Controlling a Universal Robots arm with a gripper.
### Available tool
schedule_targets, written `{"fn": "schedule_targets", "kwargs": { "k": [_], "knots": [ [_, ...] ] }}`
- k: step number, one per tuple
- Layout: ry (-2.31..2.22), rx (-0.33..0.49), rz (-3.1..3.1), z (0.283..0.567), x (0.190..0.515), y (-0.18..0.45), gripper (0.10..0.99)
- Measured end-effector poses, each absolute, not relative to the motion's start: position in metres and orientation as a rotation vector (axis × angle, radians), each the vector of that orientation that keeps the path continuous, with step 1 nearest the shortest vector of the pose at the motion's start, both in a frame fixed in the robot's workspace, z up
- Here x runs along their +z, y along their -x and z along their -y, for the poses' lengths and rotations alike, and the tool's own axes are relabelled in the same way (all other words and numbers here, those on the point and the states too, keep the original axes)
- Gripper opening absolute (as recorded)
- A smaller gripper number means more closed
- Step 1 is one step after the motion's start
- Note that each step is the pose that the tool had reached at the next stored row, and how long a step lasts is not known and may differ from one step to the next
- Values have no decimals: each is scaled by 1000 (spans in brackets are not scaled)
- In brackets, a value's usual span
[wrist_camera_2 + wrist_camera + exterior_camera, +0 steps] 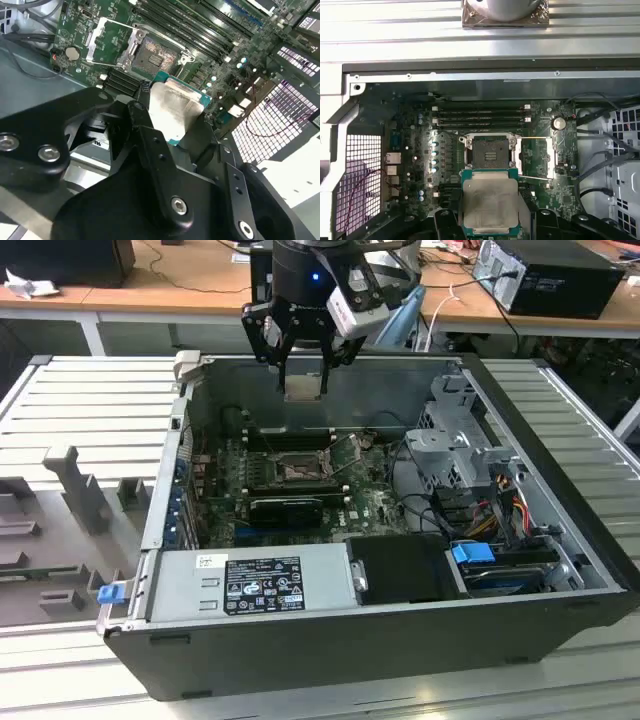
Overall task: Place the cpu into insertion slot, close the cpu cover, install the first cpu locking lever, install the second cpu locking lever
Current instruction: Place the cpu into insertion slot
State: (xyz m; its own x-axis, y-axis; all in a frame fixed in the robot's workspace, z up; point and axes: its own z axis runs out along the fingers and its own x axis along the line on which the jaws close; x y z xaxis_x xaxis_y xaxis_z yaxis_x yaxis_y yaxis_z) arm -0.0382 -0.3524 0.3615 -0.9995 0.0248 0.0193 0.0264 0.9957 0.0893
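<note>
Small flat square silver-grey cpu (490, 200), carried over the open dark computer case (330, 650).
Black gripper (304, 380), upper centre of the exterior view, is clamped on the chip's edges, holding it flat to suit the square black-framed insertion slot (298, 472) at mid-frame. The hinged metal cpu cover (540, 157) is folded back, so the pins lie bare.

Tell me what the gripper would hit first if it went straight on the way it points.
Probably the insertion slot, its cpu cover open, or the motherboard just beside it. The gripper, shut on the cpu, points down into the case; exact alignment is unclear.
</note>
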Motion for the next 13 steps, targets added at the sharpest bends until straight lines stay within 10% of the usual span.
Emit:
{"fn": "schedule_targets", "kwargs": {
  "k": [13],
  "knots": [
    [466,-143,3098,352,360,38,533]
  ]
}}
